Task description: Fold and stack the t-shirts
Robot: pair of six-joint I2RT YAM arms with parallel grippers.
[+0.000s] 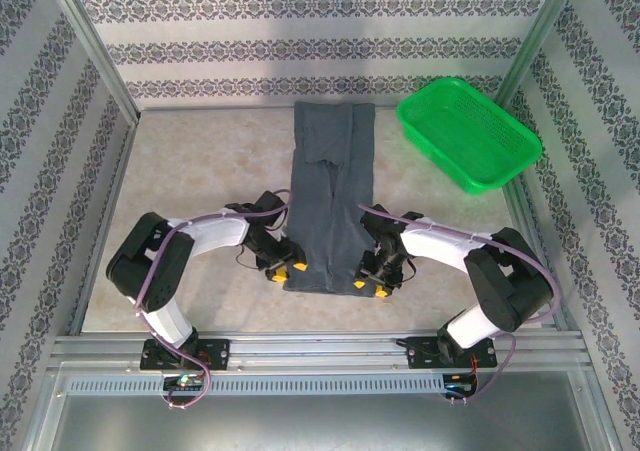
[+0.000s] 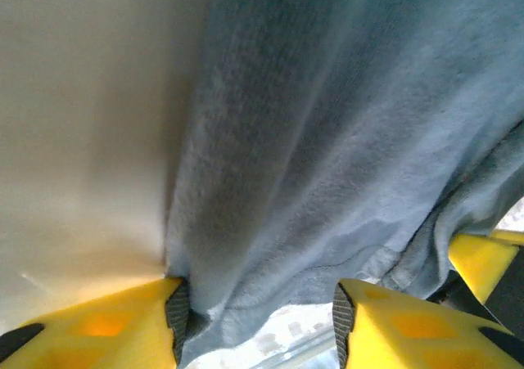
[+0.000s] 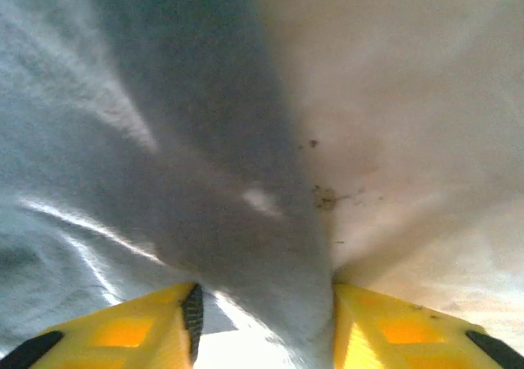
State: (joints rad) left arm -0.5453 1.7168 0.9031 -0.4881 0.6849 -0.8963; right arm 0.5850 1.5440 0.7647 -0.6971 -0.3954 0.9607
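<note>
One dark grey t-shirt (image 1: 330, 191) lies on the table as a long narrow strip running from the back wall toward the arms. My left gripper (image 1: 288, 270) is at the near left corner of the strip and my right gripper (image 1: 370, 287) at the near right corner. In the left wrist view the t-shirt (image 2: 327, 140) hangs between the yellow fingers (image 2: 106, 328) of the gripper (image 2: 258, 320); it touches the left pad, and a gap stands at the right pad. In the right wrist view the cloth (image 3: 164, 140) fills part of the gripper's (image 3: 266, 320) gap, with daylight beside the left pad.
A green mesh basket (image 1: 470, 131) stands at the back right, tilted toward the corner post. Patterned walls close the back and both sides. A metal rail (image 1: 320, 349) runs along the near edge by the arm bases.
</note>
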